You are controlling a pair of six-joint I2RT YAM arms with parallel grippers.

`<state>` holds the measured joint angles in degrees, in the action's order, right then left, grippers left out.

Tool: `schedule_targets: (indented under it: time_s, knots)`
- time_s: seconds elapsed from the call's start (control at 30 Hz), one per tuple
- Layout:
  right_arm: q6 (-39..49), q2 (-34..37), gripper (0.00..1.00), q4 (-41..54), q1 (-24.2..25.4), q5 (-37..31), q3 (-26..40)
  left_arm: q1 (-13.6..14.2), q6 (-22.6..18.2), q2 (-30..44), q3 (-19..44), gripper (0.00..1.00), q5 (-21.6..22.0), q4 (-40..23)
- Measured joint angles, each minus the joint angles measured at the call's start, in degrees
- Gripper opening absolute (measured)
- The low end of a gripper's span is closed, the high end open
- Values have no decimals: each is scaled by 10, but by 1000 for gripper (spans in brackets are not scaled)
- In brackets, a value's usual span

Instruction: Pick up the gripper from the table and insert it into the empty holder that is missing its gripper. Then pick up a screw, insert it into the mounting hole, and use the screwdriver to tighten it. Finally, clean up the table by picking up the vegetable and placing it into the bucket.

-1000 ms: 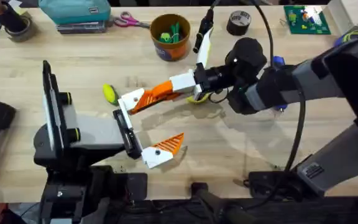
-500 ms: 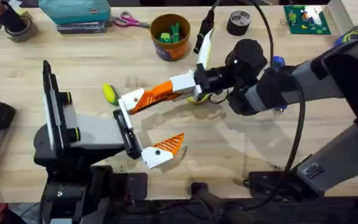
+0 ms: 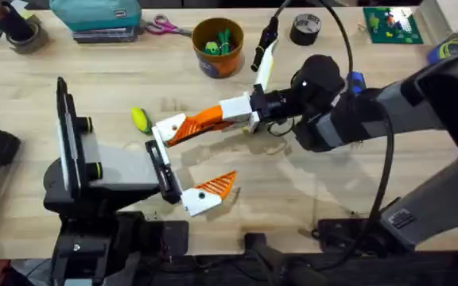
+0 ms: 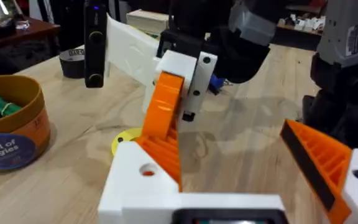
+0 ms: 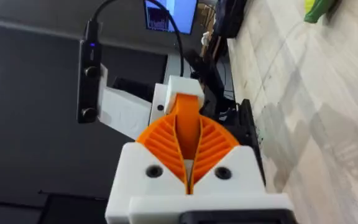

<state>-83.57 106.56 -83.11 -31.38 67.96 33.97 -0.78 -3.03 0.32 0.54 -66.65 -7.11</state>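
Overhead: right gripper (image 3: 213,121) clamps the gripper (image 3: 201,121) against the holder (image 3: 168,127)

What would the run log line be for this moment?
step: insertion | right gripper: shut on orange gripper, at holder | left gripper: open | vegetable: on table

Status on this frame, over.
Right gripper shut on small orange ribbed plastic wedge, pressed against white blocky plastic holder. Left gripper open. Nothing blocking.
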Motion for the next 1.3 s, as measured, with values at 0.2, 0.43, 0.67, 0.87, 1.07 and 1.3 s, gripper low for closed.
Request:
schedule_targets:
  time_s: [0.2,0.43,0.67,0.87,1.07,1.3]
  knots:
    - [0,-2,9,1,-1,-8,-3,0,0,0,0,986,0,0]
    - [0,-5,9,2,-1,-16,-5,0,0,0,0,986,1,0]
    - [0,-13,9,5,-1,-26,-13,0,-2,0,0,985,2,0]
    - [0,-16,8,5,-1,-34,-17,0,-2,0,0,986,2,0]
    - [0,-16,8,4,-14,-56,-18,0,-2,0,0,986,7,1]
    - [0,-16,8,8,-20,-68,-18,0,-1,0,0,985,12,1]
